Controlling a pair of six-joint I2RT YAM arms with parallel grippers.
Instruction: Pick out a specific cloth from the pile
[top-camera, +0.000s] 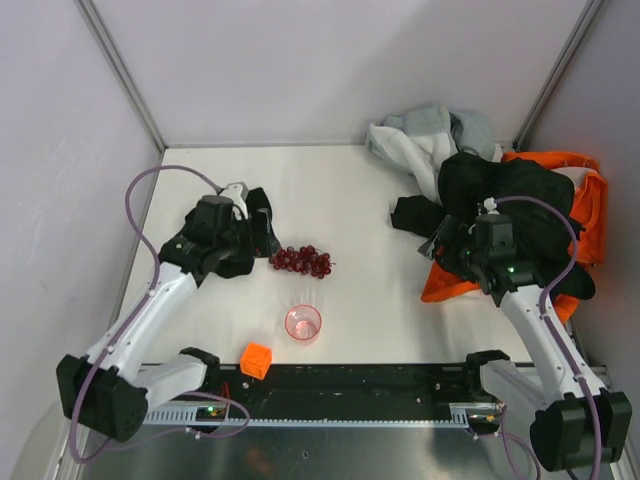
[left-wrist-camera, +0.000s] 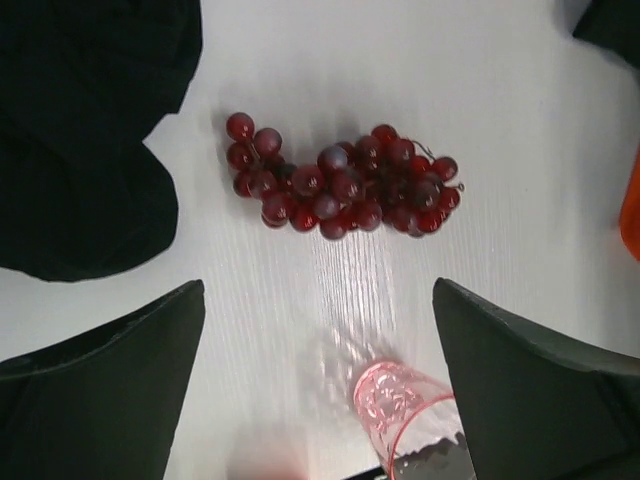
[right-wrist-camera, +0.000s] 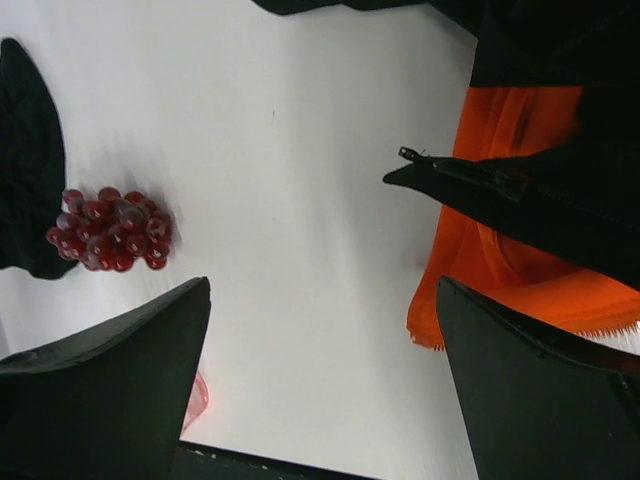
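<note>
Cloth (left-wrist-camera: 80, 150): small black piece, flat on the worktop (top-camera: 350, 190) at the left, well apart from the pile (top-camera: 500, 190). It lies beside and partly under the left hand (left-wrist-camera: 318, 290).

Left hand: fingers spread wide, nothing between them. In its wrist view the gap looks onto bare worktop. The grapes (left-wrist-camera: 340, 190) are just ahead, the cloth is off to the left of the gap, and the pink cup (left-wrist-camera: 400, 400) is at the bottom edge.

Right hand (right-wrist-camera: 322, 285): also wide open and empty, hanging at the near edge of the pile. To its right are the orange garment (right-wrist-camera: 500, 250) and a fold of the big black garment (right-wrist-camera: 560, 200), with a zip pull (right-wrist-camera: 410, 155) jutting out.

Further out: the pale grey-white pieces sit at the back of the pile. An orange cube (top-camera: 256, 358) lies near the left arm's base.

Judgement: the cloth looks separated already. What remains is probably a clean grip on it or a withdrawal.

Risks from here:
- The left hand's gap is not over the cloth. Closing there would take air or pinch grapes.
- Swinging toward the cloth low could roll the grapes or tip the cup.
- Soft fabric may bunch, leaving only a fold edge caught, which could slip out on lifting.
- If the right hand drops or closes, it could snag the zip and drag the black garment, and the orange one with it, out over the worktop.
- Black on black: a lobe of the big garment could be mistaken for the cloth.
</note>
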